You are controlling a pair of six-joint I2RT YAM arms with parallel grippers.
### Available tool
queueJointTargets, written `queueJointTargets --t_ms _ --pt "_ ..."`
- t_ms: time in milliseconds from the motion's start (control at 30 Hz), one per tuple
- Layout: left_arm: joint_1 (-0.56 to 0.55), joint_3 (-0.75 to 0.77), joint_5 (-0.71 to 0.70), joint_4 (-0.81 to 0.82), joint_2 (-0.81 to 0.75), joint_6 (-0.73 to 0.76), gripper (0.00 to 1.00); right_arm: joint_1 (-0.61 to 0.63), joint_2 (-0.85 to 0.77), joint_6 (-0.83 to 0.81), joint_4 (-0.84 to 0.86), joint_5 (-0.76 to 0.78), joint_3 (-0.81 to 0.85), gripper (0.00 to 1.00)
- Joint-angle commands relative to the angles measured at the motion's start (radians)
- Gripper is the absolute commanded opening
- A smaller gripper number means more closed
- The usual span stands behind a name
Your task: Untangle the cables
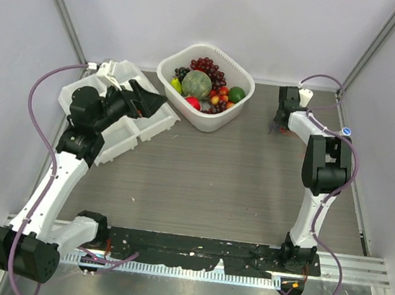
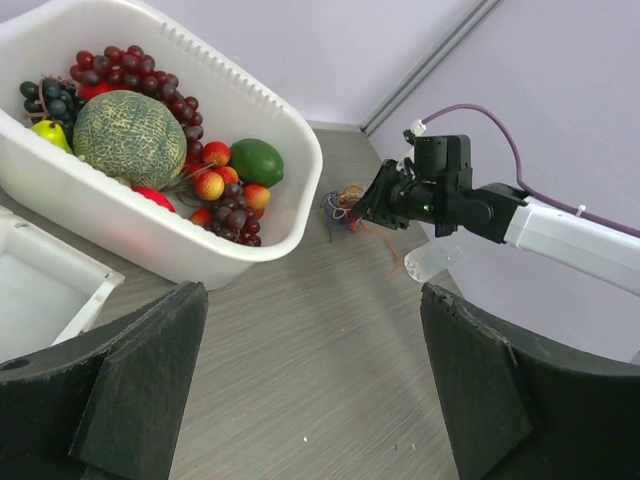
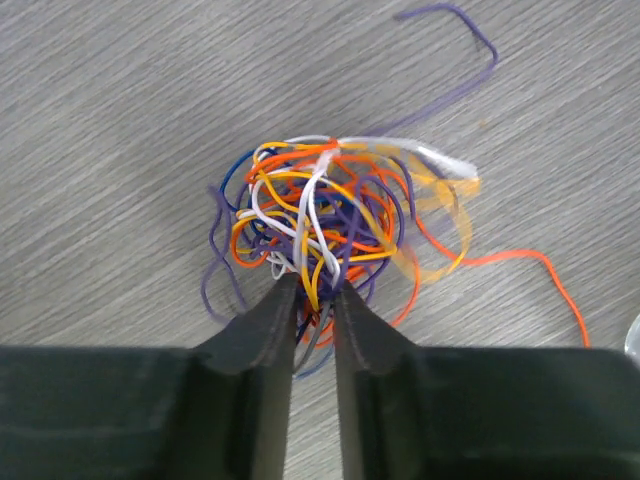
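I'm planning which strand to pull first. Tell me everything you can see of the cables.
The cables form one knotted ball of thin, glossy, flexible wires: orange, yellow, white, purple and blue. It lies on the grey table, near its far right corner. One purple end curls away from the ball and one orange end trails off to the side. The right gripper pinches a few strands at the ball's edge between nearly closed fingers.

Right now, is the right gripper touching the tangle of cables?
Touching. In the right wrist view the right gripper has its jaws nearly shut, with strands of the cables pinched between them.
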Motion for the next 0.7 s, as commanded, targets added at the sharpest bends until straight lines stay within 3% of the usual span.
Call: queueJointTargets --t_ms 0,67,233,467,600,667 --pt "0.007 -0.007 0.041 0.077 0.021 -0.019 0.91 0.001 -0.086 -0.033 0.07 -0.026 -0.054 0.16" --pt "0.005 -0.005 0.051 0.081 0.035 -0.024 0.91 0.018 -0.167 -0.017 0.118 -0.055 -0.194 0.01" --pt "0.007 -0.005 0.077 0.093 0.073 -0.036 0.89 0.122 -0.4 0.064 0.146 -0.17 -0.436 0.01" --pt "-0.016 0.001 0.186 0.147 0.158 -0.139 0.79 0.386 -0.761 0.257 0.279 -0.321 -0.853 0.01" --pt "-0.163 0.054 0.149 0.011 0.167 -0.069 0.74 0.44 -0.842 0.398 0.485 -0.513 -1.025 0.01" --pt "-0.237 0.029 0.08 -0.064 0.133 -0.058 0.73 0.467 -0.841 0.414 0.507 -0.554 -1.042 0.01"
